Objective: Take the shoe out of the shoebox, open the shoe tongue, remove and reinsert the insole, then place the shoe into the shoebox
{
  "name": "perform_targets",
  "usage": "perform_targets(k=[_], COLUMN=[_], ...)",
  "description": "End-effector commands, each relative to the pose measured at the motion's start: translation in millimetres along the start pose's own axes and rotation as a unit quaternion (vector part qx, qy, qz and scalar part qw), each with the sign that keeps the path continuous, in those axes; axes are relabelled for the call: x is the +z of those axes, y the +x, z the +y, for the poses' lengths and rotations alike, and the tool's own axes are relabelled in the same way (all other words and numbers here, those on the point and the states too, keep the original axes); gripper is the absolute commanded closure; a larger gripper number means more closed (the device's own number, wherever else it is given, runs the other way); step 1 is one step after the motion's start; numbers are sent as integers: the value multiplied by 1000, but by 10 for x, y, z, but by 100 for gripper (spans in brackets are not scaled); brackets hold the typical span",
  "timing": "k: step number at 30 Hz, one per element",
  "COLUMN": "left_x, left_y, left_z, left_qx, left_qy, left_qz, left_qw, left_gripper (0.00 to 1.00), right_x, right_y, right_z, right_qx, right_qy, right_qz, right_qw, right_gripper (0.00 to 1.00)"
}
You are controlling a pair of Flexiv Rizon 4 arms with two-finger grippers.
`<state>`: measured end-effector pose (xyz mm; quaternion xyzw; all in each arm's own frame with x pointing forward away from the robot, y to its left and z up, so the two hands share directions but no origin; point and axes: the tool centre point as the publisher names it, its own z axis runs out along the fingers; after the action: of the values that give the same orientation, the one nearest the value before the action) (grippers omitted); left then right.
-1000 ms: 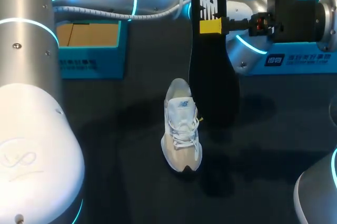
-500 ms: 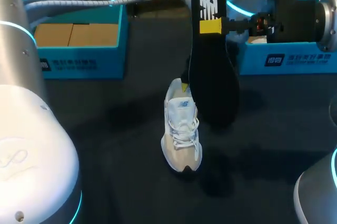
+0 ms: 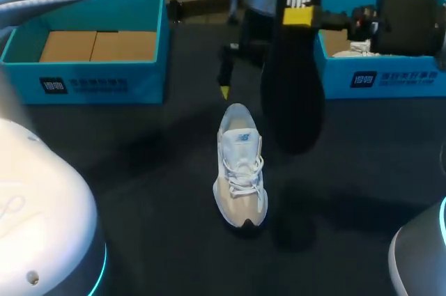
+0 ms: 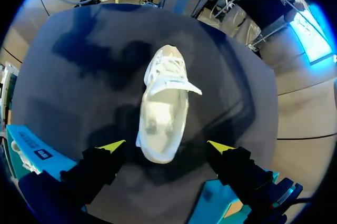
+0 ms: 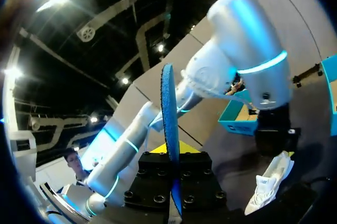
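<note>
The black insole [image 3: 293,66] hangs upright over the bench [image 3: 139,191], pinched near its heel end by the right jaws. It looks thin, light and floppy, so the stiffer heel is probably the best hold. The soft white shoe [image 3: 240,167] stands on the bench, and the left jaws hover spread above its heel.
</note>
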<state>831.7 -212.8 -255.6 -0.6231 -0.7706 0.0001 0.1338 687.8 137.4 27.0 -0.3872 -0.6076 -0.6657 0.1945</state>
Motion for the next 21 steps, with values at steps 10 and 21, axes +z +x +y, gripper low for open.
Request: perform_targets(k=[10,21], left_x=[-398,-581], left_y=[778,1202], left_z=[-233,-319], left_qx=[3,-8], left_qy=[-38,-67], left_qz=[-257,-303], left_qw=[966,951], left_gripper=[0,0], right_x=[-555,-682], right_y=[-419,-835], right_z=[126,375], right_qx=[90,140], right_qy=[-30,-14], right_qz=[-51,-55], right_qw=[994,989], right_gripper=[100,100])
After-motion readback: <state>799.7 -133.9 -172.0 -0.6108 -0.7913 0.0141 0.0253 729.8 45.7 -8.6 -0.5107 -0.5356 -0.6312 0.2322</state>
